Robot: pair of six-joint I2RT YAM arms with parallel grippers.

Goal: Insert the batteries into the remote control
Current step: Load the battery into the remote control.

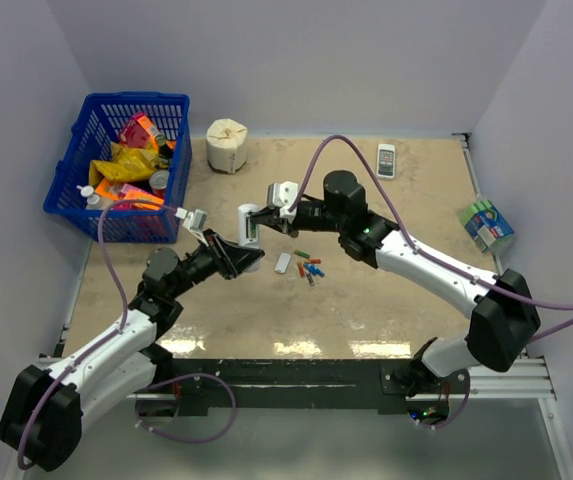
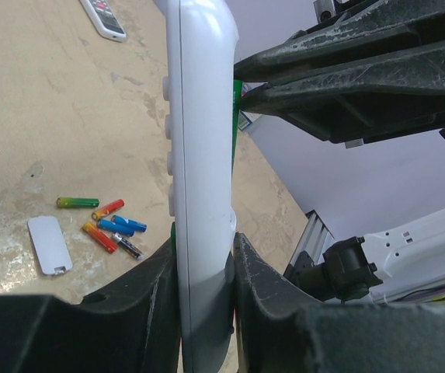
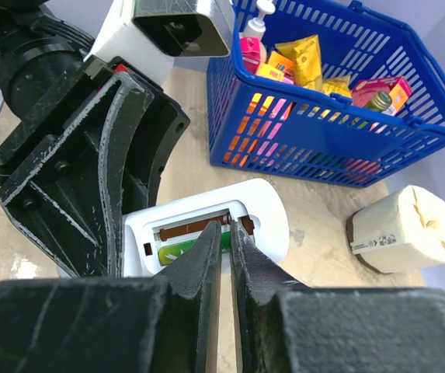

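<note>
My left gripper (image 1: pixel 238 256) is shut on the silver-white remote control (image 1: pixel 249 222) and holds it upright above the table; the left wrist view shows it edge-on (image 2: pixel 199 155) between my fingers. Its open battery compartment (image 3: pixel 206 225) faces my right gripper (image 3: pixel 227 227). That gripper is shut, with its tips against a green battery (image 3: pixel 177 252) lying in the lower slot. The upper slot shows a brown bay. Several loose batteries (image 1: pixel 308 268) in green, red, blue and orange lie on the table, also in the left wrist view (image 2: pixel 109 225), beside the white battery cover (image 1: pixel 283 263).
A blue basket (image 1: pixel 86 130) of packets stands at the back left, and a cream paper roll (image 1: pixel 228 144) is next to it. A shorter white handset (image 1: pixel 387 159) lies at the back right. A green-blue pack (image 1: pixel 487 224) sits at the right edge.
</note>
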